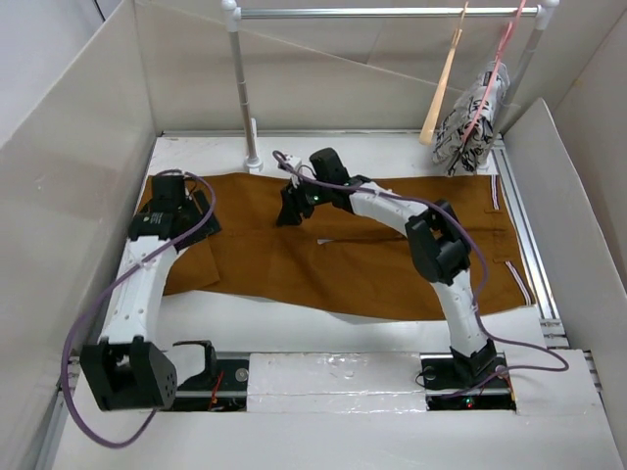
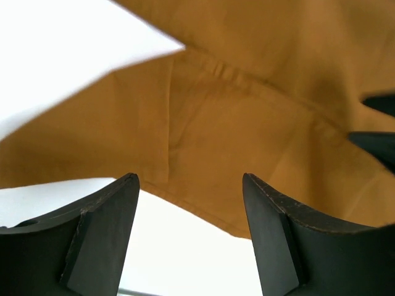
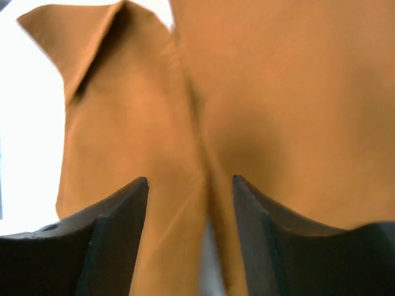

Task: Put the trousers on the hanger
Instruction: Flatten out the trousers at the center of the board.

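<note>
While the trousers [image 1: 343, 257] lie spread flat across the table [image 1: 323, 333], legs to the left and striped waistband to the right, we judge the task to be at its opening step: getting hold of the cloth, with nothing yet on the hanger. At the left end, our left gripper [image 2: 190, 177] hangs well above the leg hems with its jaws standing wide. A hem corner and bare table show past them, and nothing is gripped. Toward the middle, in from the far edge of the trousers, our right gripper [image 3: 189, 178] sits close to the cloth. Its jaws stand apart with a fold line running up between them, and we see no cloth pinched, though that view is blurred. Further right and well apart from both, the hanger [image 1: 441, 88] hangs from the rail [image 1: 382, 13], just beside a patterned cloth [image 1: 475, 116]. Next, we think, each gripper has to sink onto an edge and close on it, so the trousers can be folded or lifted toward the rail. A shallow bite would likely let the cloth slip.
</note>
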You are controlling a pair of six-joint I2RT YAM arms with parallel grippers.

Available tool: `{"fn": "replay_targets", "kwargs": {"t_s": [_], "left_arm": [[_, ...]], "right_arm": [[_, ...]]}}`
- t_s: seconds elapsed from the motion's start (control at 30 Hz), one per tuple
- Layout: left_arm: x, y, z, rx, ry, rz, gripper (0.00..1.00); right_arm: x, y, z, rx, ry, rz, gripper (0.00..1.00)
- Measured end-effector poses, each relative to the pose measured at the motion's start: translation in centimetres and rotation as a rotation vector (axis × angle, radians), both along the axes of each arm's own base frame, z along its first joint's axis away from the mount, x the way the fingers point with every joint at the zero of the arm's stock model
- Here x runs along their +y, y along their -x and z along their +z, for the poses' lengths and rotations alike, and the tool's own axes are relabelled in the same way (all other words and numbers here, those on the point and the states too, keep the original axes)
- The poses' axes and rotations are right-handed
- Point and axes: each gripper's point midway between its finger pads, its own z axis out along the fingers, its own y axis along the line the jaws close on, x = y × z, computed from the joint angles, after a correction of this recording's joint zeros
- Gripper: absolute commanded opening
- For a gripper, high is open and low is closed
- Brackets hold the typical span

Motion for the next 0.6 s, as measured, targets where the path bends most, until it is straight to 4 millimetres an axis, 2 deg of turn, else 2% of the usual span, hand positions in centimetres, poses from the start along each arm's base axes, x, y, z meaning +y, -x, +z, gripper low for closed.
{"fn": "replay_targets", "kwargs": {"t_s": [0.03, 0.07, 0.1, 0.13, 0.23, 0.27, 0.3, 0.33, 0.4, 0.47, 0.57, 0.6], "left_arm": [[-0.3, 0.0, -0.4, 0.031, -0.009, -0.012, 0.63], [-0.6, -0.2, -1.1, 0.062, -0.018, -0.021, 0.63], [-0.7, -0.3, -2.0, 0.095, -0.026, -0.028, 0.61], [-0.7, -0.2, -2.8, 0.132, -0.039, -0.027, 0.60], [0.1, 0.2, -4.9, 0.227, -0.078, -0.004, 0.57], [0.3, 0.2, -5.5, 0.252, -0.084, -0.001, 0.56], [0.4, 0.2, -6.0, 0.273, -0.091, 0.003, 0.56], [0.5, 0.2, -6.5, 0.291, -0.097, 0.007, 0.55], [0.7, 0.2, -7.8, 0.338, -0.105, 0.011, 0.55], [0.7, 0.2, -9.4, 0.395, -0.106, 0.008, 0.55], [0.2, 0.1, -11.1, 0.446, -0.107, -0.008, 0.53], [-0.1, 0.0, -11.6, 0.458, -0.109, -0.016, 0.49]], "right_arm": [[-0.3, 0.8, 0.3, 0.004, 0.004, 0.003, 0.43], [-0.6, 1.9, 0.8, 0.004, 0.004, 0.010, 0.26], [-1.0, 3.0, 1.5, -0.001, 0.006, 0.014, 0.03], [-1.4, 4.4, 2.2, -0.006, 0.007, 0.025, 0.00], [-1.7, 8.5, 5.3, -0.055, -0.011, 0.057, 0.00], [-1.8, 10.1, 6.2, -0.071, -0.018, 0.074, 0.04], [-1.8, 11.9, 7.0, -0.090, -0.029, 0.093, 0.17], [-1.9, 13.5, 7.5, -0.106, -0.035, 0.109, 0.22], [-2.1, 16.8, 7.8, -0.117, -0.037, 0.150, 0.31], [-2.5, 19.1, 7.5, -0.119, -0.030, 0.174, 0.34], [-3.6, 20.2, 6.4, -0.112, 0.003, 0.166, 0.34], [-3.9, 20.2, 6.2, -0.114, 0.015, 0.157, 0.34]]}}
